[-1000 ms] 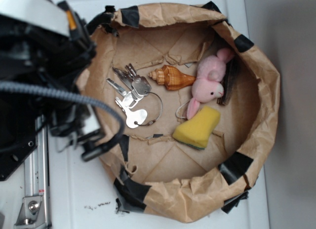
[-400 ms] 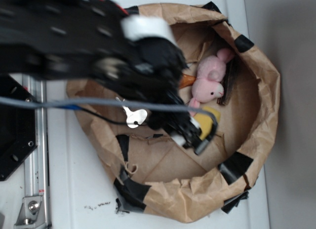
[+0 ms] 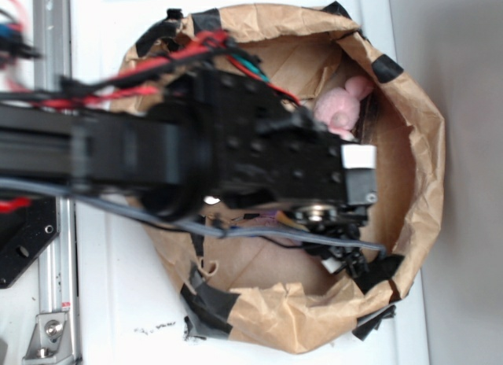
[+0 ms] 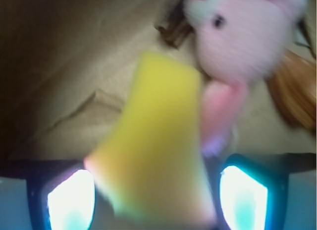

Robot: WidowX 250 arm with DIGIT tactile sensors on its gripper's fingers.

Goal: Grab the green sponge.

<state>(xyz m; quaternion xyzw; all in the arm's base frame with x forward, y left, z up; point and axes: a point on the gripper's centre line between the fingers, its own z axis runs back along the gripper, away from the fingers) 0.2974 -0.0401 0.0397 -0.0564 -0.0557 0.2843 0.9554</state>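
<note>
A white tabletop (image 3: 102,302) is seen from above in the exterior view, and on it stands a round paper basket (image 3: 420,145) patched with black tape. Most of the basket's floor is hidden in that view by the black arm (image 3: 236,164), which reaches across from the left edge to the right half.

The sponge (image 4: 153,150) cannot be seen in the exterior view, being covered by the arm. In the wrist view it is shown, blurred and yellow, lying on the brown floor directly between the two fingers of the gripper (image 4: 157,200), its narrow end pointing away from the camera. Its green face is not visible. The bunny (image 4: 247,36) lies just beyond it toward the basket's far wall, one pink limb close beside or touching the sponge's right edge; which of the two cannot be told through the blur. A brown-orange object (image 4: 294,91) is glimpsed at the right, too blurred to identify.

The jaws are held wide, one finger on each side of the sponge and neither clearly touching it.

The step in hand is judged to be the final approach, with the sponge already framed. Closing is called for next, perhaps after a slight further descent so that the foam is gripped well down its sides. Care would be needed that the bunny's limb is not pinched by the right finger.
</note>
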